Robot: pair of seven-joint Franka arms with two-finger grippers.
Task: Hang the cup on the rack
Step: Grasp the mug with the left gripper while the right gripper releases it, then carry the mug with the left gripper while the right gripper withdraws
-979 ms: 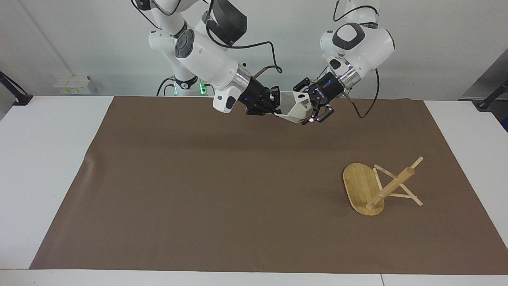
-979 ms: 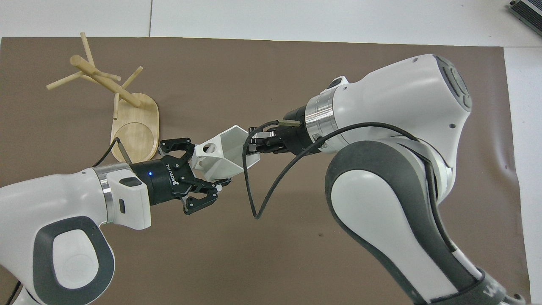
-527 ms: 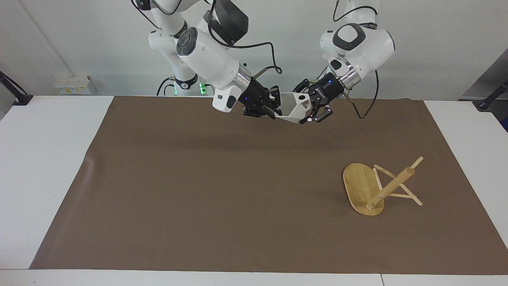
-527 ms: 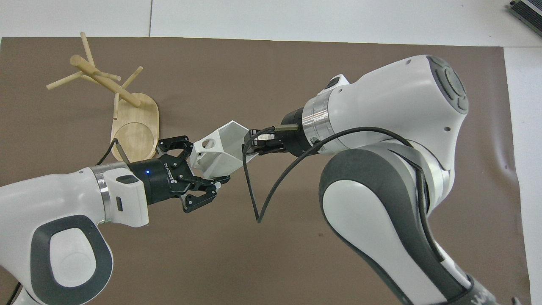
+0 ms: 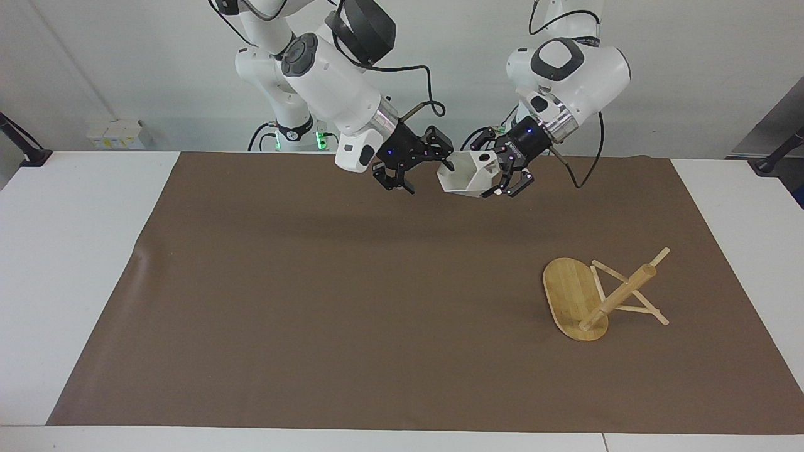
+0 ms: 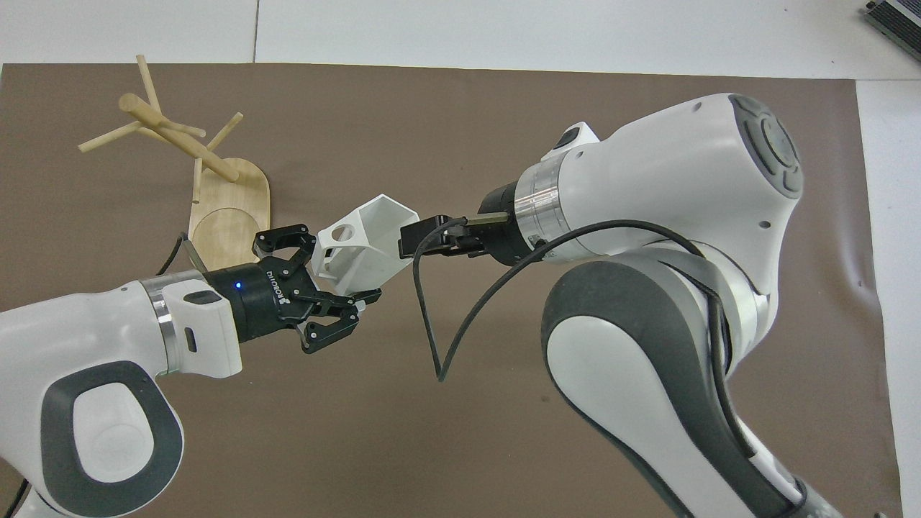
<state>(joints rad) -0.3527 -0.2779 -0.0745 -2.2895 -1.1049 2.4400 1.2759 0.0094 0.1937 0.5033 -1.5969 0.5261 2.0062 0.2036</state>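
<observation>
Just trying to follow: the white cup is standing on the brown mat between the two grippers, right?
No: the cup is between them, but off the mat, held in the air by the left gripper; the facing view shows it.

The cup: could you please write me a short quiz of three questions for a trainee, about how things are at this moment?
1. Which gripper holds the cup in the air?
2. True or false: the jaws of the right gripper are shut on the cup's rim.
3. Fill in: the rack is toward the ___ arm's end of the mat.

Key: 1. The left gripper, at the end with the round hole. 2. False, they are open. 3. Left.
</observation>
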